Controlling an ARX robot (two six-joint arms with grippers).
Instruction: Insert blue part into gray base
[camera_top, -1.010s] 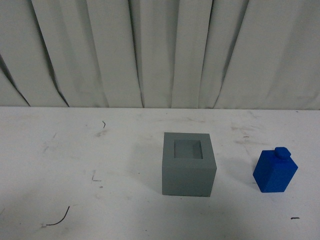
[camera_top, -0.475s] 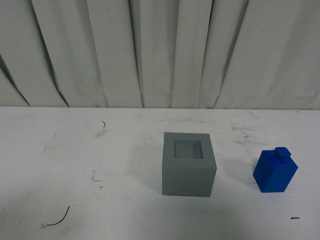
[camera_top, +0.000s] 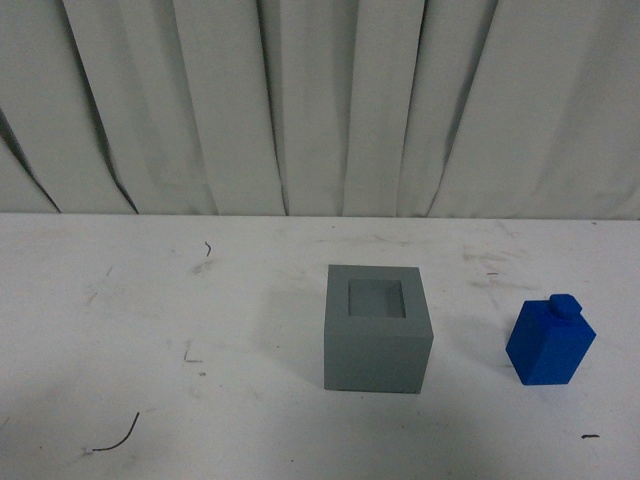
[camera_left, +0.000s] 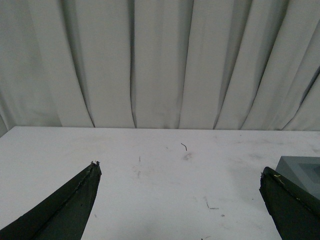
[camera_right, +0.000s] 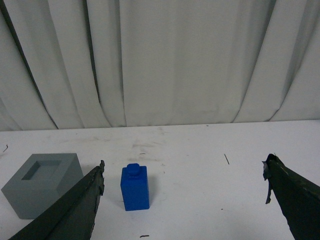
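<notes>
The gray base (camera_top: 378, 328) stands on the white table near the middle, its square recess facing up and empty. The blue part (camera_top: 550, 341) stands upright to its right, knob on top, apart from it. Neither arm shows in the front view. In the right wrist view the blue part (camera_right: 134, 187) stands ahead between the spread jaws, nearer one finger, with the gray base (camera_right: 42, 183) beside it. My right gripper (camera_right: 184, 172) is open and empty. My left gripper (camera_left: 179, 175) is open and empty over bare table; a corner of the gray base (camera_left: 302, 172) shows behind one finger.
The white table (camera_top: 150, 300) is scuffed, with small dark scraps lying on it: a curved thread (camera_top: 118, 436) at the front left and a short one (camera_top: 590, 436) at the front right. A pleated white curtain (camera_top: 320, 100) hangs behind the table's far edge.
</notes>
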